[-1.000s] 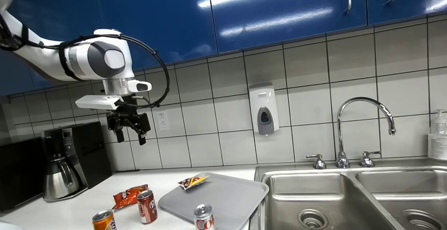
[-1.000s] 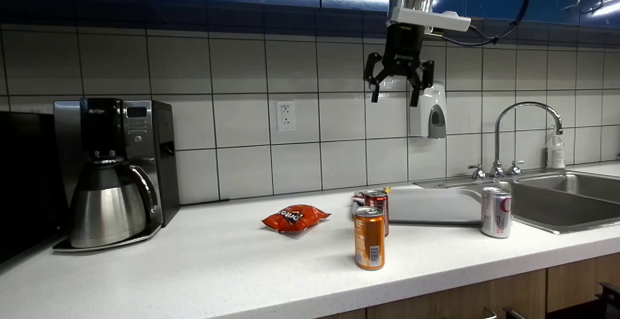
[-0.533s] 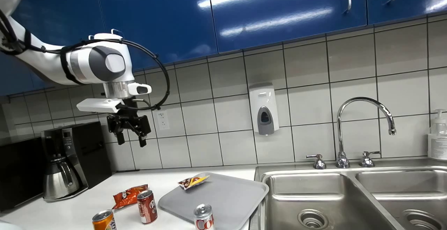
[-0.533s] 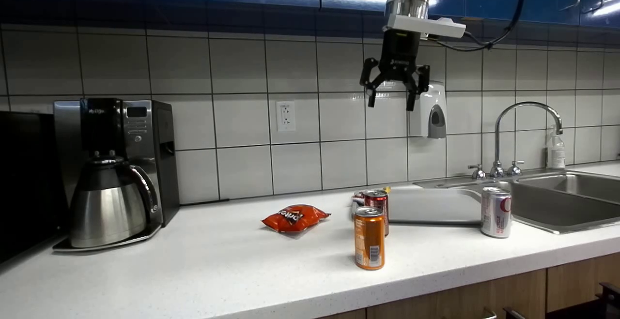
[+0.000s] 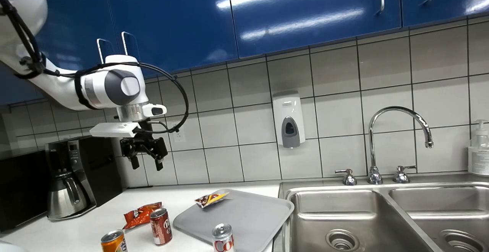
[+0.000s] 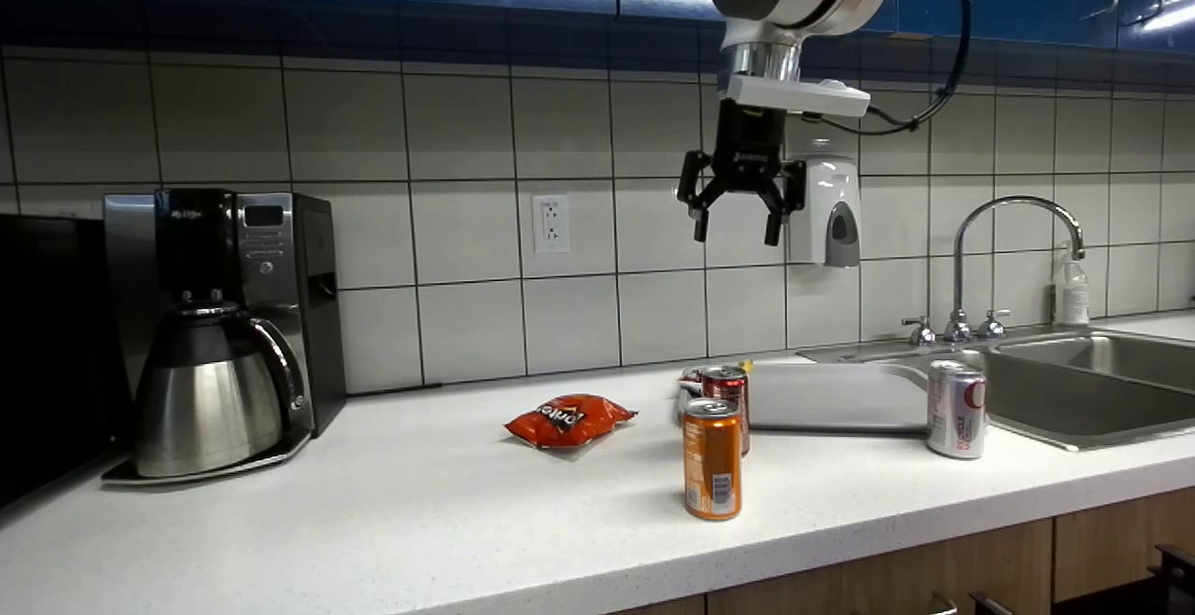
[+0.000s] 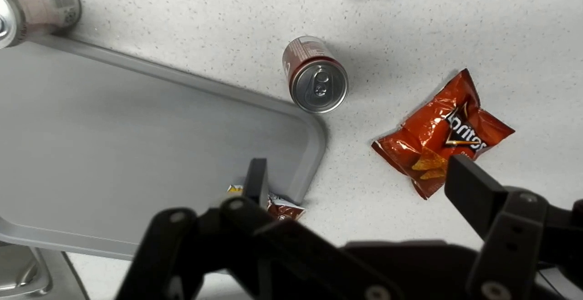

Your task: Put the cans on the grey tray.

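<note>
You can read "Doritos" on the chip bag (image 7: 435, 134), "CO" on the silver can (image 5: 223, 239). Your tool (image 6: 737, 230) points down above the bench (image 6: 401, 503), fingers wide apart, lower than half a second earlier. Silver can stands just beside the grey tray (image 5: 244, 213), near side; red can (image 5: 161, 227) by its left end; orange can (image 6: 712, 461) nearer.

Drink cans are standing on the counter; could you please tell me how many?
3: the red can by a corner of the grey tray; the orange can toward the front of the counter; the silver-white can beside the tray, nearest the sink. No others show.
</note>
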### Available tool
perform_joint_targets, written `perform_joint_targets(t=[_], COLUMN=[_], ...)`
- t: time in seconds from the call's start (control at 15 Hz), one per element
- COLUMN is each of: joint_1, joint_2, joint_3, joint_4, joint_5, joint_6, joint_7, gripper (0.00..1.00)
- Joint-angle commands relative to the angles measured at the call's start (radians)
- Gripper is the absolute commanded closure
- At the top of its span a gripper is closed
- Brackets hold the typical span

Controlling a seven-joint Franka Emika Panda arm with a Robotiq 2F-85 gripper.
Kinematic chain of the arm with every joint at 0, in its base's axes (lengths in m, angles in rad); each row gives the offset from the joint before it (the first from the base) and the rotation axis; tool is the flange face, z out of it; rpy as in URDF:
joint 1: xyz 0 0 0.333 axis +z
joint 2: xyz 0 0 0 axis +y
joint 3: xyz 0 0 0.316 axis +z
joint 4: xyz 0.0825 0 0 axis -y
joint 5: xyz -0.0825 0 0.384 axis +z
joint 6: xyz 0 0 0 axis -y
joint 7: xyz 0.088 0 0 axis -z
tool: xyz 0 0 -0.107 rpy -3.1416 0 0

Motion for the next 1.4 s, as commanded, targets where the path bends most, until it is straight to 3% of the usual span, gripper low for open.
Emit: perform_joint_targets(t=[0.0, 1.33], joint_1=[0.008, 0.055], joint_2=[0.062, 0.291], joint_3=[0.003, 0.001], joint_4=[0.017, 0.018], joint_5=[-0.03, -0.237], joint_6=[0.04, 0.188], joint_7=[0.005, 0.082], gripper=[0.0, 0.0])
